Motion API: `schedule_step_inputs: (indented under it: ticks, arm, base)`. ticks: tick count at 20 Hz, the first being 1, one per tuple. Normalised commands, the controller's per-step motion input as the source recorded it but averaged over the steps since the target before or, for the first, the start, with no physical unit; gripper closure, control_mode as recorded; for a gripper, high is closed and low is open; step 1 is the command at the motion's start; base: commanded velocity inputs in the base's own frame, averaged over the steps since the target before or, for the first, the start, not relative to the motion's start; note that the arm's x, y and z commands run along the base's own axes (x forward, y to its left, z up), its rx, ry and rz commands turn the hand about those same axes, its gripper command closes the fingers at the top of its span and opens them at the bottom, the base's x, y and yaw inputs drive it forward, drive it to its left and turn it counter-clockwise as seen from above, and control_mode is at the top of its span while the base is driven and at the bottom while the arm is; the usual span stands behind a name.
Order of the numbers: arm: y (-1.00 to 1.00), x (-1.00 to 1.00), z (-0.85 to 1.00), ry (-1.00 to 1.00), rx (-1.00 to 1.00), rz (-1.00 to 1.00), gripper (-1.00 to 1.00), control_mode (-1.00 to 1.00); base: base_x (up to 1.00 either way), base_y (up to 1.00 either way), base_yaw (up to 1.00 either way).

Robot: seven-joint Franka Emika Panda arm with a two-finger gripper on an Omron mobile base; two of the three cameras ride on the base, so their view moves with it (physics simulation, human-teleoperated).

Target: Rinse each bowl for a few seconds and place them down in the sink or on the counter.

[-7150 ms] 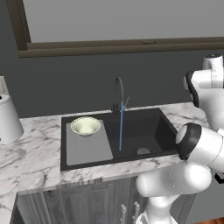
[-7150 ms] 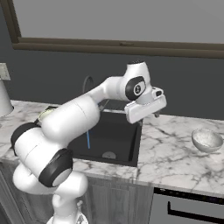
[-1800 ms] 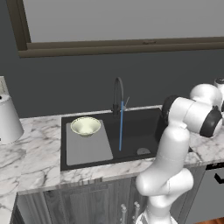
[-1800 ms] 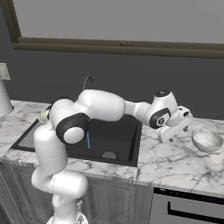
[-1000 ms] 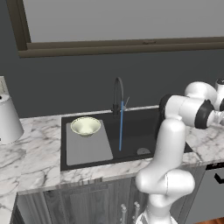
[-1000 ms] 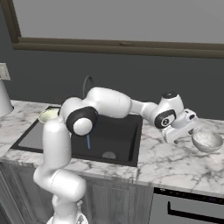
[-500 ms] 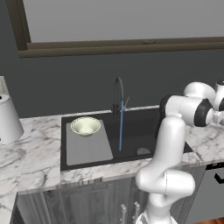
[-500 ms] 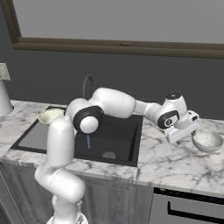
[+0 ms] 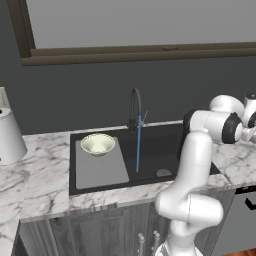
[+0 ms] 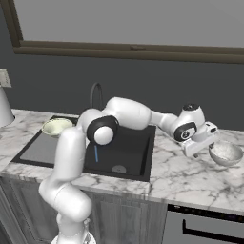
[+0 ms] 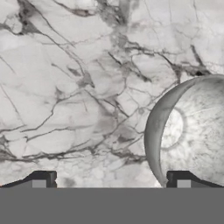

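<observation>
Pincer [image 10: 211,144] wide apart, empty — just over rim of bowl [image 10: 226,153] on counter [image 10: 190,178], r. of sink [image 10: 131,150]

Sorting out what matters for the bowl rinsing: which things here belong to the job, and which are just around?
Job things:
bowl by the end effector
bowl on the drainboard
sink
faucet
counter
end effector, open

Just around:
white cylinder
window frame

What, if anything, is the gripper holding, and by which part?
Nothing is held. The gripper is open over the counter, one fingertip by the rim of the bowl, not closed on it.
</observation>
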Motion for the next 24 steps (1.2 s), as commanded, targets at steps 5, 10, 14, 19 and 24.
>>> schedule_step_inputs:
  ticks: [5,10,14,19,24]
  arm:
    - [-0.09,0.15,-0.12,-0.03,0.0,0.0,-1.0,-1.0]
    - [-0.11,0.14,-0.08,-0.03,0.0,0.0,-1.0,-1.0]
    - [-0.09,0.14,-0.08,-0.02,0.0,0.0,-1.0,-1.0]
    - [-0.09,0.16,-0.1,-0.01,0.0,0.0,-1.0,-1.0]
    - [-0.09,0.15,-0.11,0.0,0.0,0.0,-1.0,-1.0]
  base:
    - [0.0,0.0,0.0]
    - [0.0,0.0,0.0]
    - [0.0,0.0,0.0]
    - [0.0,0.0,0.0]
    - [0.0,0.0,0.0]
